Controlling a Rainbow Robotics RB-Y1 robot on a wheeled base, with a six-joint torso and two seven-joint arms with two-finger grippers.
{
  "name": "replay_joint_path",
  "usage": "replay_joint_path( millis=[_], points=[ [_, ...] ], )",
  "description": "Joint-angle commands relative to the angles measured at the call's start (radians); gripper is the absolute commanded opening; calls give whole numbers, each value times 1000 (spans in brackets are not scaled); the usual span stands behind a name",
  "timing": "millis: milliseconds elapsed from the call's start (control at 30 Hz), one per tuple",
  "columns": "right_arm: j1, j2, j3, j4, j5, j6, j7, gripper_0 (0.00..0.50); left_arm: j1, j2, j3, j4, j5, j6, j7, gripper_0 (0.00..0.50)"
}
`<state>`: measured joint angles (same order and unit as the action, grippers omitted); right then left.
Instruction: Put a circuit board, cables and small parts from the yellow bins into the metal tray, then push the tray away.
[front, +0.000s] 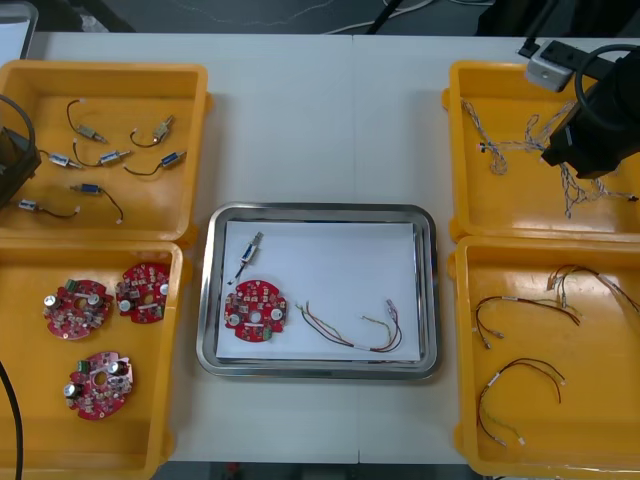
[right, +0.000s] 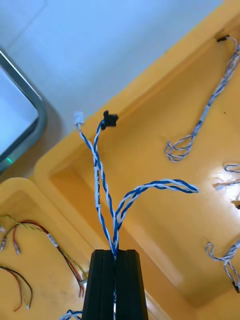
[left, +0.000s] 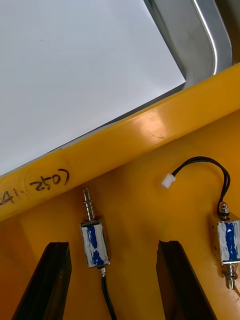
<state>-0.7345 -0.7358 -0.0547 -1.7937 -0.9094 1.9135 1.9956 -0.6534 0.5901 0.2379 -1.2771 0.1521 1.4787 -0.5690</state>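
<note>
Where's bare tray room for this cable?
Right end effector grips the blue-white cable over its far bin, left end effector opposite. Tray: bare right of small metal part, beyond the red and yellow cable; crowded around the circuit board.

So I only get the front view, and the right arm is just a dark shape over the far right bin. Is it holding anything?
Observer: Yes. On the right arm, the jaws are shut on a twisted blue and white cable that rises from between them.
Operator: And the left arm, at the far left bin's edge?
Observer: Its jaws stand open above that yellow bin, with one small metal part lying between them, ungripped.
</note>
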Motion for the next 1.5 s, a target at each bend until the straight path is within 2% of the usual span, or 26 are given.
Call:
replay_joint_path(
  millis=[33,233,433,567,733,833,1067,1233,1500],
  points=[
    [35,35,32,-145,-19,5,-77,0,-52,-6,-3,2,12,29,-69,500],
    [35,75,167,-263,-28,-19,-195,0,-78,-6,21,59,14,31,-91,500],
    [35,107,289,-296,-31,-97,-230,0,-83,-6,35,59,15,68,-106,500],
    [35,119,394,-294,7,-188,-216,0,-103,-6,37,61,23,123,-109,500],
    [35,121,515,-294,70,-294,-201,0,-104,-6,37,61,32,134,-120,500],
    [33,119,579,-280,96,-352,-167,0,-104,-6,38,62,30,135,-126,500],
    [26,118,671,-214,126,-449,11,0,-104,-6,49,70,20,120,-141,500],
    [26,122,690,-174,138,-458,111,0,-104,-6,55,96,4,81,-158,500],
    [6,139,722,-69,135,-499,246,0,-104,-7,63,96,1,77,-160,500]
  ],
)
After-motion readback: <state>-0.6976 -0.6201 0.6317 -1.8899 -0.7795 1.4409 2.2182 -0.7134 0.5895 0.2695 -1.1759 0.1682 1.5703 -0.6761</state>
